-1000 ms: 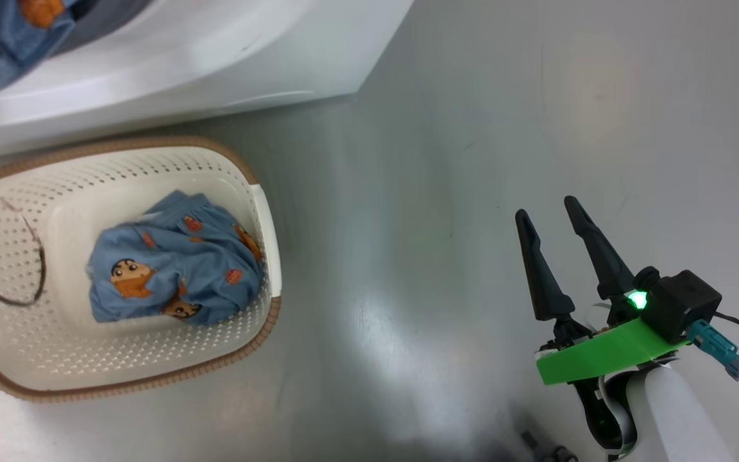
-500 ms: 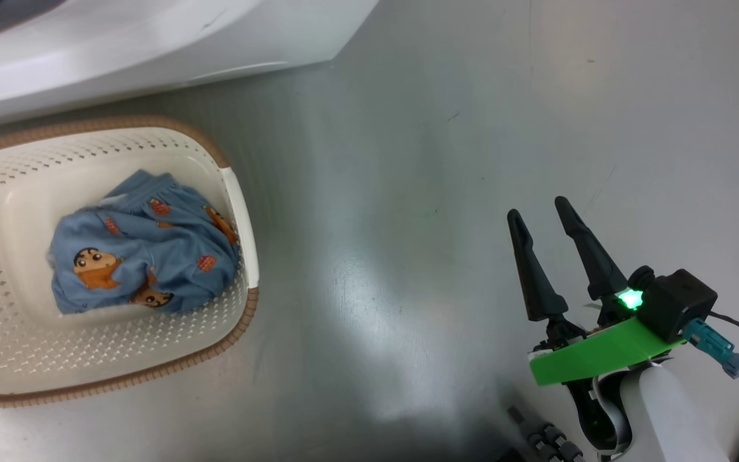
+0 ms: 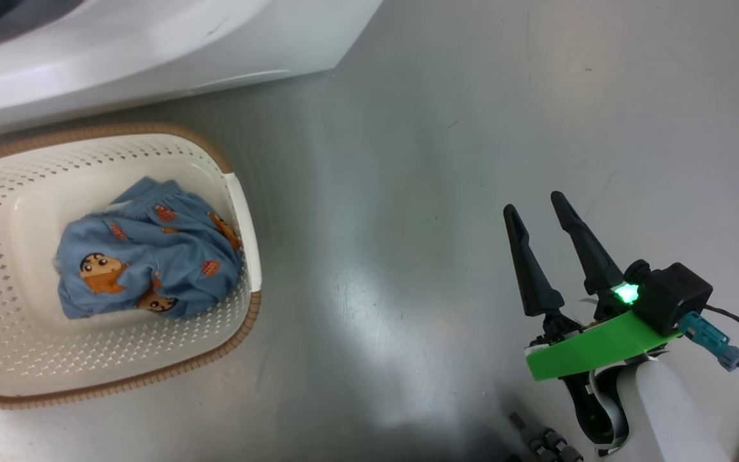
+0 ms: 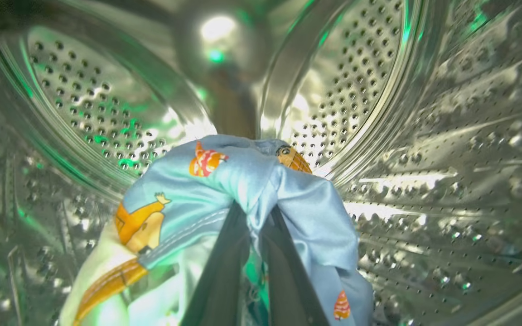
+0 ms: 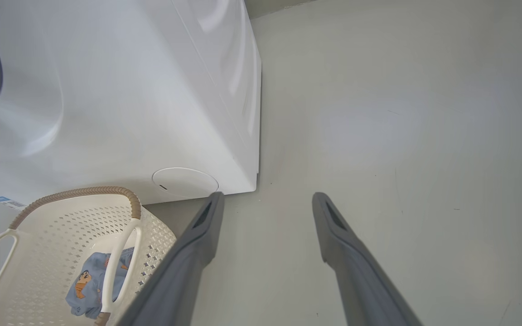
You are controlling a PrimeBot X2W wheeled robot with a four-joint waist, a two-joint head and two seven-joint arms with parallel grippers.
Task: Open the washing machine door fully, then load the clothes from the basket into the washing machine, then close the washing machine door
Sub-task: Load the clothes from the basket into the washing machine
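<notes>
Left gripper: the left gripper [image 4: 255, 213] reaches deep inside the perforated steel drum [image 4: 424, 136]. Its two dark fingers are pinched together on a fold of a light blue garment with orange cartoon prints [image 4: 206, 181], which drapes over both fingers.
Right gripper: the right gripper [image 3: 533, 202] hovers over the glossy grey floor [image 3: 408, 160], well apart from the basket. Its fingers are spread with nothing between them, pointing up and slightly left from the pale forearm [image 3: 671, 417].
Basket: the cream-white perforated plastic basket with a brown woven-look rim [image 3: 241, 327] stands on the floor just in front of the big white front-loading washing machine [image 3: 151, 45].
Remaining clothes: a second crumpled light blue printed garment [image 3: 145, 263] lies on the basket's bottom, toward its right wall.
</notes>
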